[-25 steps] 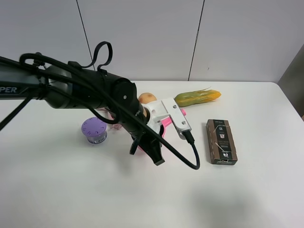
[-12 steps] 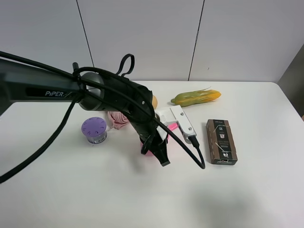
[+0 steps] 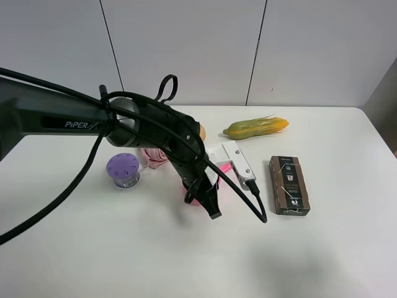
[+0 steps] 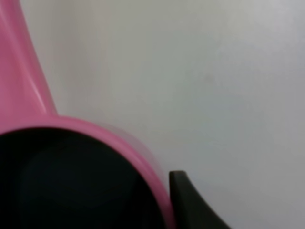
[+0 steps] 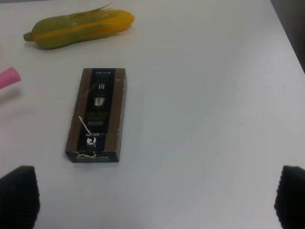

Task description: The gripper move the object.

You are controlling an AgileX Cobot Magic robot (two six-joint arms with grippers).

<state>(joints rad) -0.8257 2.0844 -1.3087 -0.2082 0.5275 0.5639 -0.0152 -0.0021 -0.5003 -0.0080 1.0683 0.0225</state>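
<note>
The white table (image 3: 322, 248) fills my high view, and across it reaches the left arm (image 3: 62, 118), by far the biggest thing on it, cables looping off its back. Its left gripper (image 3: 201, 195) is angled down near the table's middle, right over the pink saucepan (image 3: 190, 197), which it is setting down on the tabletop between the purple lidded container (image 3: 123, 169) and the dark box (image 3: 289, 185). The right gripper (image 5: 155, 198) stands spread wide with nothing in it, looking at that box and the corn cob (image 3: 256, 127) at the far side. A rolled pink cloth (image 3: 155, 156) lies just behind the pan. On the left wrist view the pan's dark bowl and pink rim crowd the lens, the handle running away, and one black finger (image 4: 190, 205) stands just outside the rim. The other finger is hard to make out, but the pincer is closed on the wall. My worry is a thin bite on a slick curved rim: the pan could twist or slip out as I set it down. The drooping cable (image 3: 254, 208) could also drag against the box.
</note>
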